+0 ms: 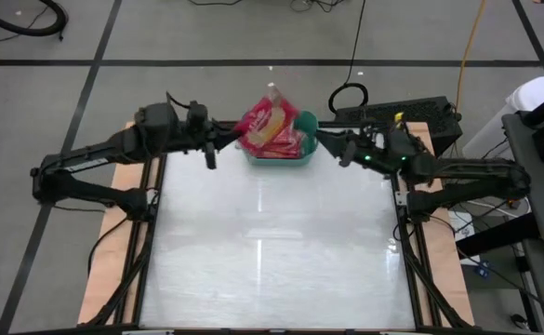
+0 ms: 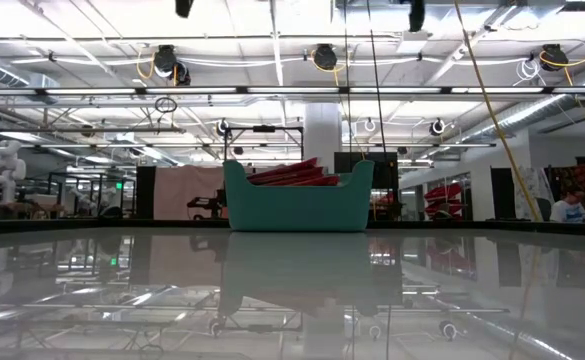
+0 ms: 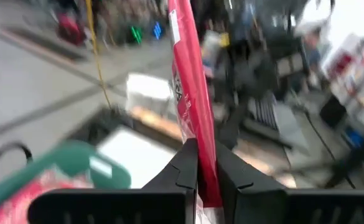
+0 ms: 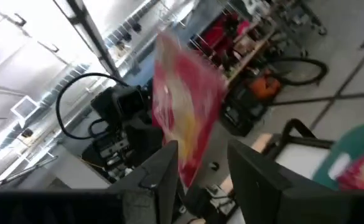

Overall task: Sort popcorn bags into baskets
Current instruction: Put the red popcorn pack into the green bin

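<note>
A teal basket point(image 1: 301, 156) stands at the table's far edge, and in the low view point(image 2: 297, 205) several red popcorn bags point(image 2: 290, 174) lie stacked in it. My left gripper point(image 1: 227, 140) hovers left of the basket, shut on one more red and yellow bag point(image 1: 268, 121) held over the basket. My right gripper point(image 1: 323, 141) hangs just right of the basket. Its fingers point(image 4: 200, 158) are open, and the held bag point(image 4: 188, 112) shows beyond them, apart from them. Both grippers are above the low view's frame. My left gripper pinches the bag between its two fingers point(image 3: 188, 165) at one edge point(image 3: 208, 158), seen edge-on in the left wrist view. It comes roughly level from the table's left. The bag is lifted clear and stands out past the fingertips over the basket.
The glossy white table top point(image 1: 272, 251) spreads toward the near edge, with wooden strips point(image 1: 123, 233) along both sides. Beyond the far edge are a black box point(image 1: 411, 113) and a looped cable point(image 1: 346, 96). A person point(image 2: 569, 208) sits far off in the room.
</note>
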Motion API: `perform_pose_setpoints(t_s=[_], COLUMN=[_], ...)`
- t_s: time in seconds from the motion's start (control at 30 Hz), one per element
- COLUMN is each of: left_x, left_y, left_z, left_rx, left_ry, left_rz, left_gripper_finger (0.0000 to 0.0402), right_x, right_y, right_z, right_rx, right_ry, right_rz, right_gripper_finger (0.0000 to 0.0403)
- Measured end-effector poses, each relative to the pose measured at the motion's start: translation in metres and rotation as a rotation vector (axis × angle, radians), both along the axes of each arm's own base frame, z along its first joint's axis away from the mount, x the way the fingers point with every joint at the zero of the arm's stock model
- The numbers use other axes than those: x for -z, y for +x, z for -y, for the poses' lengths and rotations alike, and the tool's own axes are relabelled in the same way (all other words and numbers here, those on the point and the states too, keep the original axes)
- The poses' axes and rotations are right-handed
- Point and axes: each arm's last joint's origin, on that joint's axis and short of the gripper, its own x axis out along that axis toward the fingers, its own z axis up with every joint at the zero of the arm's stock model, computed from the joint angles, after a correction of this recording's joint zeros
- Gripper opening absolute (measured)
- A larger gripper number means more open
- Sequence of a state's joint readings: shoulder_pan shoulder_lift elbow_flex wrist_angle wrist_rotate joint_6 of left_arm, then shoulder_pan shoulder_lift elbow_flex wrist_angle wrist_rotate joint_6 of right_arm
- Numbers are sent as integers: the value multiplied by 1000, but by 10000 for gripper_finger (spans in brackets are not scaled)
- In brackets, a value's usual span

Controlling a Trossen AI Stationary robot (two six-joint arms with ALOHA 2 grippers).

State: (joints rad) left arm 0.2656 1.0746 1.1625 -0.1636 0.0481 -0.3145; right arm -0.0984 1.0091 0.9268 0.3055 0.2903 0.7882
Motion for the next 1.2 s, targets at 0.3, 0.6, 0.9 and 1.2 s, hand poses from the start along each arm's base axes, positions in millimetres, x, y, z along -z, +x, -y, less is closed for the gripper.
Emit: perform_pose_setpoints(t_s=[0.3, 0.6, 0.9, 1.2], left_x=[18, 30, 33, 33], left_y=[-7, 4, 7, 8], left_z=[-10, -14, -16, -19], left_rx=[347, 356, 314, 220], left_ry=[-86, -64, -93, -70], left_rz=[-156, -218, -237, -246], left_gripper_finger=[24, 25, 26, 27], right_x=[-39, -49, -22, -19], right_y=[-5, 43, 78, 77], right_z=[19, 58, 78, 92], right_rx=[-190, -423, -670, -642], right_ry=[-53, -127, -163, -273], right_rz=[-333, -512, -486, -495], right_gripper_finger=[135, 136, 126, 14])
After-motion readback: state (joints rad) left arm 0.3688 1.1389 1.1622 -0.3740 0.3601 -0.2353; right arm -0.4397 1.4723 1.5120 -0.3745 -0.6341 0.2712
